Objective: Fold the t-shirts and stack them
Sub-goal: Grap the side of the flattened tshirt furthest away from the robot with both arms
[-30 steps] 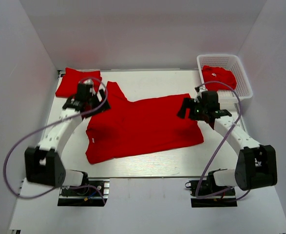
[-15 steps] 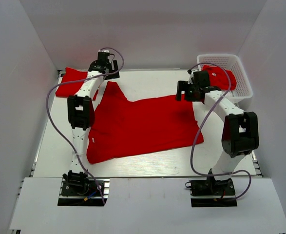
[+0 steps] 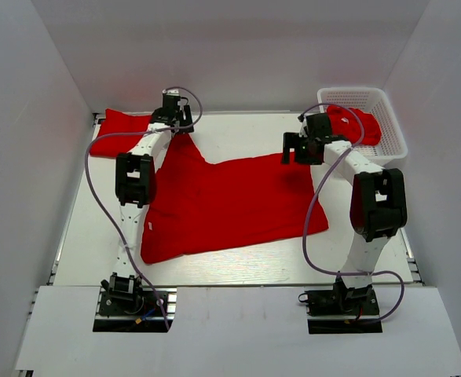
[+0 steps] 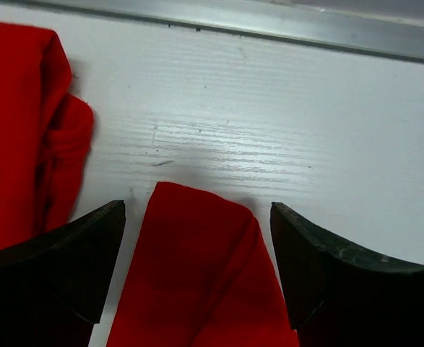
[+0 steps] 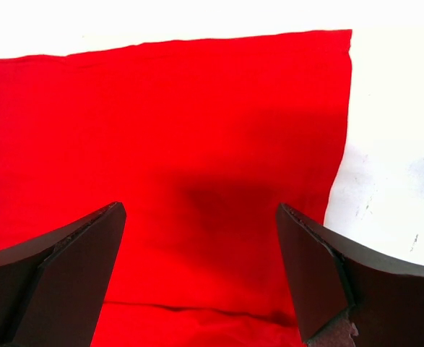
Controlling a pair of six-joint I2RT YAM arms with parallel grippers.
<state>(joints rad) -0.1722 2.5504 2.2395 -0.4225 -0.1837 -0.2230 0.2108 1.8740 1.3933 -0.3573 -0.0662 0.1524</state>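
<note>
One red t-shirt (image 3: 230,200) lies spread flat in the middle of the table. My left gripper (image 3: 177,126) is open over the tip of its far left sleeve (image 4: 197,267), which lies between the two fingers (image 4: 67,260). My right gripper (image 3: 296,149) is open above the shirt's far right part (image 5: 197,130), near its corner. A folded red t-shirt (image 3: 116,129) lies at the back left and shows in the left wrist view (image 4: 16,130). Another red t-shirt (image 3: 354,124) lies crumpled in the basket.
A white mesh basket (image 3: 395,137) stands at the back right, just right of my right arm. A metal rail (image 4: 269,29) runs along the table's back edge. White walls close in the left, right and back sides.
Both arms went from raised and bent to stretched toward the back. The left gripper has since moved down onto the sleeve tip. The right gripper moved toward the back. The shirts lie as before.
</note>
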